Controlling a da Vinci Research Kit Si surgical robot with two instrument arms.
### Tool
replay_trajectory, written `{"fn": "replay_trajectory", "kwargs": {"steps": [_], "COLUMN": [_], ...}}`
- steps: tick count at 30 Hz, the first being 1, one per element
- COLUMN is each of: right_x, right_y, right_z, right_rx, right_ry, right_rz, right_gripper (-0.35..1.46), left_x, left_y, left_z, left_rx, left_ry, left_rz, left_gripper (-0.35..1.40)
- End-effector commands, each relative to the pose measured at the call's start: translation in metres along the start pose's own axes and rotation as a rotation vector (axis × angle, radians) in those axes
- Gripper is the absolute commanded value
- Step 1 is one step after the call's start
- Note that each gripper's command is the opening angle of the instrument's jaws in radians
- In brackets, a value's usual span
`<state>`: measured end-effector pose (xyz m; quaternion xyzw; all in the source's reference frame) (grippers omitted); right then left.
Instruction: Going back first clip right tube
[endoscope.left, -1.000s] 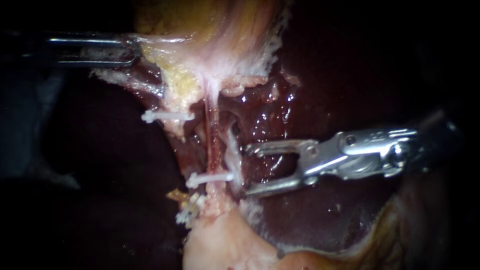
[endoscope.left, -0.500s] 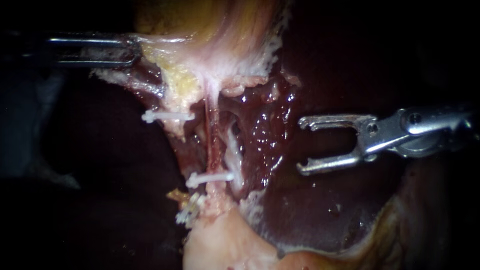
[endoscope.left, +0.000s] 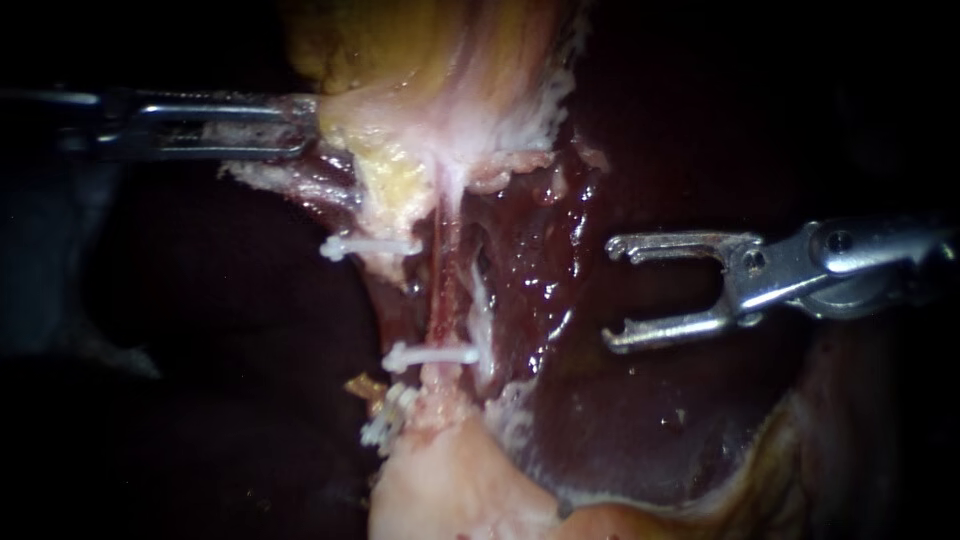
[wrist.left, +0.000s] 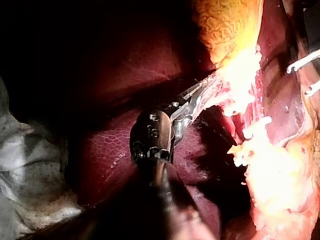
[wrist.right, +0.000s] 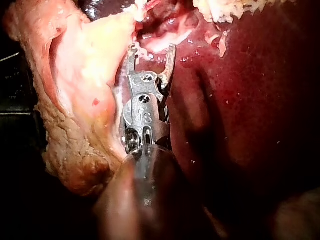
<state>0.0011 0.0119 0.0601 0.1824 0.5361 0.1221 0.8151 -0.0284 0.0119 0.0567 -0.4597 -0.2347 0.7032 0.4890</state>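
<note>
Jaws: right instrument (endoscope.left: 612, 295) gaping empty, well apart from tube (endoscope.left: 443, 285) | left instrument (endoscope.left: 300, 125) clamping gallbladder (endoscope.left: 440, 60) | clip (endoscope.left: 432, 355) sitting across tube | clipping apparently done; retreat remaining.

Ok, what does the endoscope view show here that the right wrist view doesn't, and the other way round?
Endoscope only: the left instrument holding pale tissue, and white clips across a tube. Right wrist only: a thick yellowish fold close beside the right instrument, and its dark shaft. Both: that instrument, open and empty, above dark red liver.
</note>
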Motion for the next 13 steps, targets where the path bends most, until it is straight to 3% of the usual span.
{"fn": "replay_trajectory", "kwargs": {"steps": [1,13], "right_x": [0.0,0.0003], "right_y": [0.0,-0.0005], "right_z": [0.0,0.001], "right_rx": [0.0,0.012], "right_ry": [0.0,0.002], "right_rz": [0.0,0.013], "right_gripper": [0.5,0.5], "left_x": [-0.0001,0.0002], "left_y": [0.0,0.0001], "left_z": [0.0002,-0.0002], "left_rx": [0.001,-0.008], "left_ry": [-0.001,-0.006], "left_rz": [0.002,0.001], "left_gripper": [-0.35,-0.35]}}
